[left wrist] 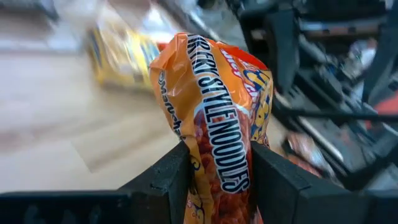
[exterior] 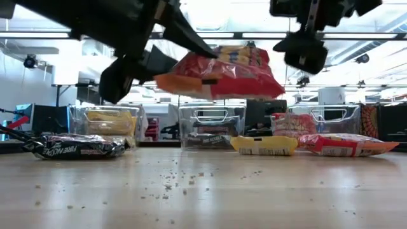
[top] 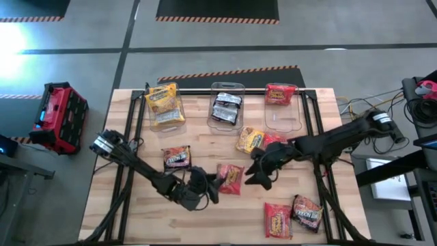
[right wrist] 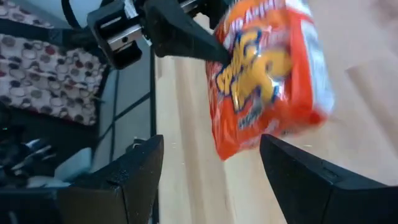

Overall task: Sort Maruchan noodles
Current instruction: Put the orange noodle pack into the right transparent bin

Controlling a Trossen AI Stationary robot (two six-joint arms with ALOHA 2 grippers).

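Maruchan noodles are lying scattered across the bench, and one red packet is hanging clear of the wood near the middle, pinched at one edge by the left hand. Its two fingers are closing firmly on the crinkly wrapper. Just beside it, the right hand is moving with its fingers spread wide and empty, both still short of the dangling packet (it looks like a handover in the making). To do this well, the right hand should probably be closing squarely on the free end before the left lets go, since the slippery film could twist or slide. Farther back, three clear bins are standing in a row: a yellow packet in the left bin, a dark one in the middle bin, a red one in the right bin, so red is likely heading there.
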